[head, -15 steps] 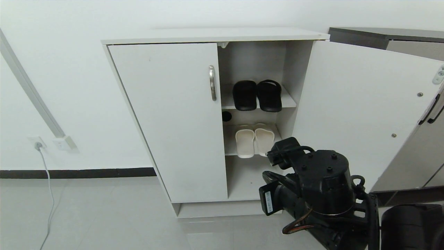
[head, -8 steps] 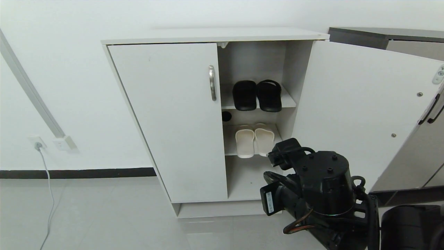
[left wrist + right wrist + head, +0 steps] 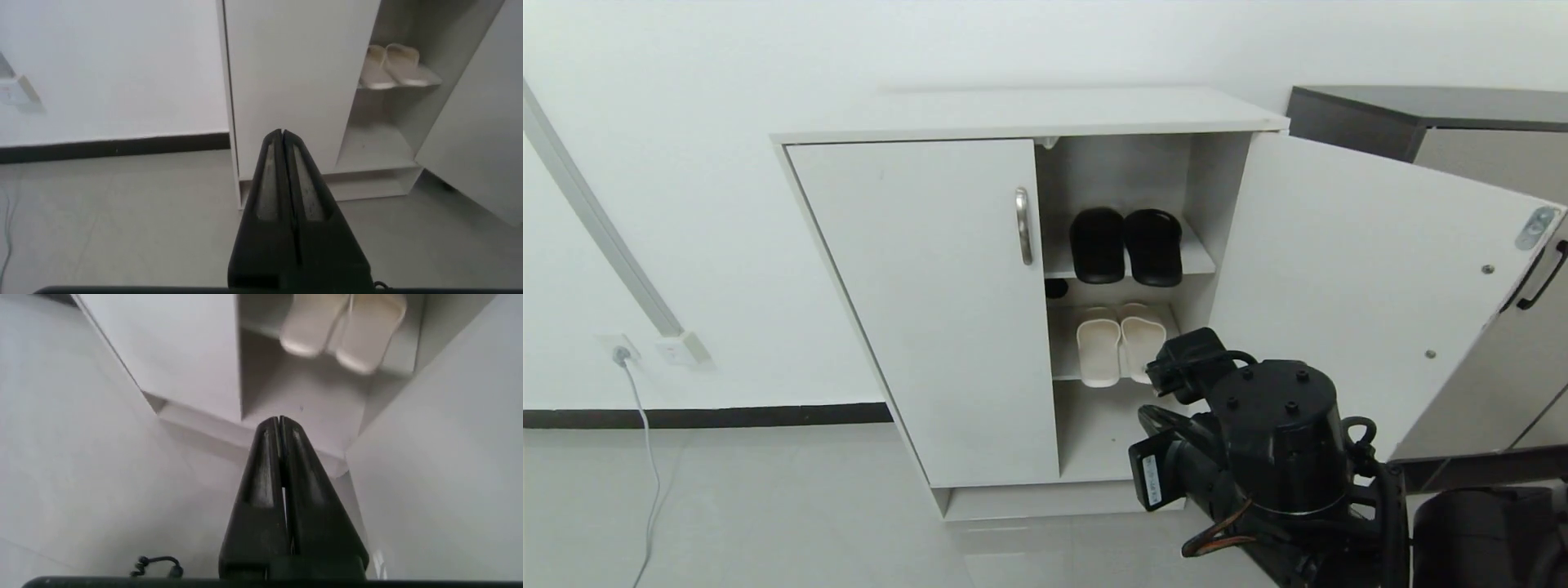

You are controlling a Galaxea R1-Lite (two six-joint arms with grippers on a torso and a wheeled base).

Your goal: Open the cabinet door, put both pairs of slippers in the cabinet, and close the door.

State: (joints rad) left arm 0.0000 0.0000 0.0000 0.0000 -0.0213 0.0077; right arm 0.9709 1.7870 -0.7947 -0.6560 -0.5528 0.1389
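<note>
A white cabinet [image 3: 915,302] stands against the wall with its right door [image 3: 1347,278] swung open and its left door shut. The black slippers [image 3: 1125,245] lie side by side on the upper shelf. The white slippers [image 3: 1117,343] [image 3: 396,65] [image 3: 343,322] sit on the shelf below. My right gripper [image 3: 280,433] is shut and holds nothing, low in front of the open bay; its arm [image 3: 1258,441] shows before the open door. My left gripper [image 3: 282,143] is shut and empty, out over the floor facing the shut left door.
A grey cabinet [image 3: 1494,245] with black handles stands behind the open door on the right. A wall socket with a cable [image 3: 625,359] is at the lower left. Bare tiled floor [image 3: 768,523] lies in front of the cabinet.
My body has moved with the head camera, so the cabinet and room have shifted downward in the picture. The right arm has hardly moved in the picture. The slippers lie as before.
</note>
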